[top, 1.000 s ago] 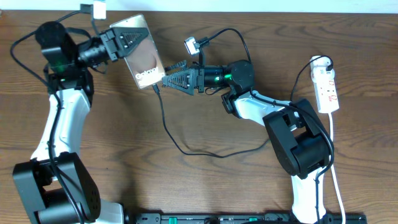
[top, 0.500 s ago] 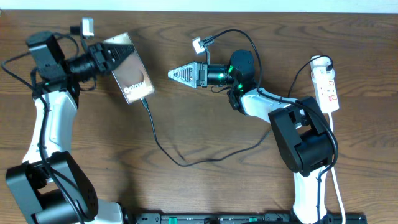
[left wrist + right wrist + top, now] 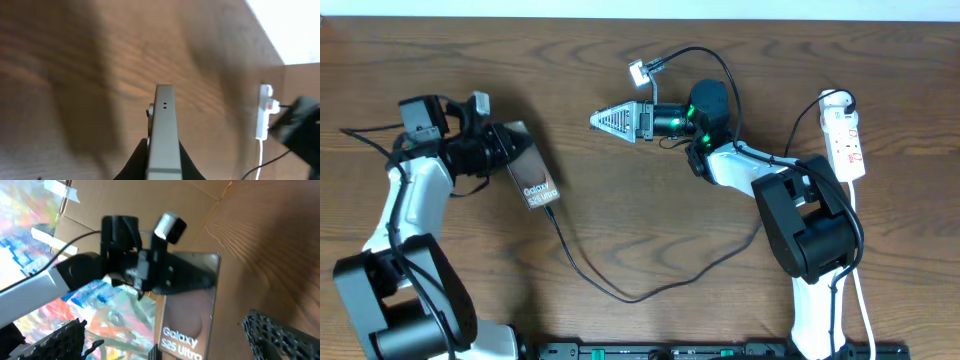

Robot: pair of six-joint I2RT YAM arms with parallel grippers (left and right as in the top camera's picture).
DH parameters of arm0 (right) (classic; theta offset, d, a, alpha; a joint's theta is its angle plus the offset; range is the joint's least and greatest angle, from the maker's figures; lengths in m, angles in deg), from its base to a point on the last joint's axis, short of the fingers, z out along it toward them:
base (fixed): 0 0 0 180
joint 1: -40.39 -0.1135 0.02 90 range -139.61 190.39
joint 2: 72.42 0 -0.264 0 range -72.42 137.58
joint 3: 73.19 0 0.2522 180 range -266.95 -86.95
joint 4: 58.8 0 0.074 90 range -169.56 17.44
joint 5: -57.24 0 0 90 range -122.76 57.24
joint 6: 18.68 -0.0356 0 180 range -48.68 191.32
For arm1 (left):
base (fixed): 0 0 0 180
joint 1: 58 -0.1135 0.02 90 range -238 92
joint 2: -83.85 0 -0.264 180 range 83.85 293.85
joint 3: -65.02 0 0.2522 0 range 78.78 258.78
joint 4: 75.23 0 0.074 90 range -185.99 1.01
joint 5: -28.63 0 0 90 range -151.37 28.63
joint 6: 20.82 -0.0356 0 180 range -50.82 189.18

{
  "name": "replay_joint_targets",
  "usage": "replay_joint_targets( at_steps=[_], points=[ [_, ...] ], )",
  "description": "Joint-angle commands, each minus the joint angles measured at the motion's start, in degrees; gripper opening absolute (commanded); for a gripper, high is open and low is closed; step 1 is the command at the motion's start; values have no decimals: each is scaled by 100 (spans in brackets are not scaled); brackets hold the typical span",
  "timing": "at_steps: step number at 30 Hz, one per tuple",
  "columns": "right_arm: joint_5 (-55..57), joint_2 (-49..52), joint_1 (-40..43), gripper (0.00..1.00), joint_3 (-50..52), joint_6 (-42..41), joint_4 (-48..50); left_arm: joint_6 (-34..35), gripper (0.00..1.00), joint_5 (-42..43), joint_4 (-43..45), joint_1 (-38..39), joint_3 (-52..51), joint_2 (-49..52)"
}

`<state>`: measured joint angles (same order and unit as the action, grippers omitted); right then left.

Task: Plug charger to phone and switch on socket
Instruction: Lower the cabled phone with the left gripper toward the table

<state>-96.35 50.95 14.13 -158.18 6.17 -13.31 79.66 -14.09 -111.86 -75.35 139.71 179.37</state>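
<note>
Over the bench (image 3: 650, 200), left tool (image 3: 508, 152) grips the phone (image 3: 536, 187), charger (image 3: 620, 293) seemingly plugged; open, empty right tool (image 3: 608, 119) should press the socket (image 3: 847, 146) switch squarely.

It looks like a robotics lab bench: a left arm (image 3: 405, 210) and a right arm (image 3: 800, 225) stand at a wooden table (image 3: 600, 180), with cardboard panels (image 3: 165, 200) around it.

Left arm (image 3: 408, 200) reached rightward, left gripper (image 3: 508, 158) clamped on phone (image 3: 535, 183) edge; right arm (image 3: 740, 165) extended leftward, right gripper (image 3: 603, 120) pointed left, fingers spread wide, holding nothing.
</note>
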Motion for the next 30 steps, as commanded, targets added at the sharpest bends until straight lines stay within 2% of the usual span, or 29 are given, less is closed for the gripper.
replay_joint_targets(
  at_steps=[1,12,30],
  points=[
    [4,-2,46,99,-76,229,-146,-85,7,-42,68,7,-98,372],
    [0,-2,44,99,-76,313,-262,-83,7,-37,278,7,-98,1469],
    [0,-2,-9,99,-76,356,-509,-83,7,-240,282,7,-203,1593]
  ],
)
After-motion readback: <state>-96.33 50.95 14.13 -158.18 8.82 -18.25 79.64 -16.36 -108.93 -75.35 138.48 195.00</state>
